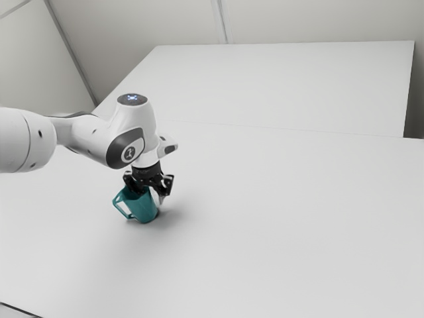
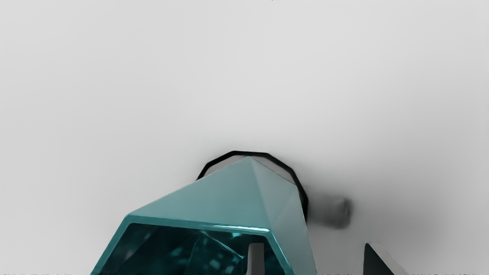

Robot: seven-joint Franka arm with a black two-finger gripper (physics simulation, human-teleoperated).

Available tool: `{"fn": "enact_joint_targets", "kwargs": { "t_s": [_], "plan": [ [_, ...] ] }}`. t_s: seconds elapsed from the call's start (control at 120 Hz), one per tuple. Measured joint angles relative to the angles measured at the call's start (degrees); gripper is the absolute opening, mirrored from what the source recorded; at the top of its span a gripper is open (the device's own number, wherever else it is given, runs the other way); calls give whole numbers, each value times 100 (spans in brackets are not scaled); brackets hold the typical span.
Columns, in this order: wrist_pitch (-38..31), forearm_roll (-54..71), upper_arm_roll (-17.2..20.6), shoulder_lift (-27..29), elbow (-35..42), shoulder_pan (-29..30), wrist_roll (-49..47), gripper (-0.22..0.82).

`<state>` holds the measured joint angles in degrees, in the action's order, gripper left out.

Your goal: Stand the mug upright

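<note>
Teal mug [image 1: 140, 208], exterior view: base down on tabletop [image 1: 265, 218], mouth up just beneath claw [image 1: 149, 194], long axis roughly along claw's, handle [image 1: 120, 204] toward exterior view's left; slight lean, we can't rule out. Wrist view: claw open, gripping nothing, one finger [image 2: 256, 260] inside mouth, other finger [image 2: 382, 262] outside; we'd say either pre-grip or release.

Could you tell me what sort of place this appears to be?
Probably a robotics lab or test room, rendered in simulation: a Franka arm reaches over a broad white table, with plain pale walls behind.
</note>
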<state>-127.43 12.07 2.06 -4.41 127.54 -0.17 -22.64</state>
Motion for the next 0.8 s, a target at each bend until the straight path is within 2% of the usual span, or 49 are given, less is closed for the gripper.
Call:
{"fn": "enact_joint_targets", "kwargs": {
  "t_s": [0.125, 0.283, 0.492, 0.8],
  "plan": [
    [72, -43, 4, 126, -95, -9, -42, 39],
    [558, -73, 5, 296, -689, -4, 25, 50],
    [1603, -306, -20, 392, -1777, -16, 576, 57],
    [3080, -638, -50, 393, -3069, -12, 1395, 60]
  ]
}}
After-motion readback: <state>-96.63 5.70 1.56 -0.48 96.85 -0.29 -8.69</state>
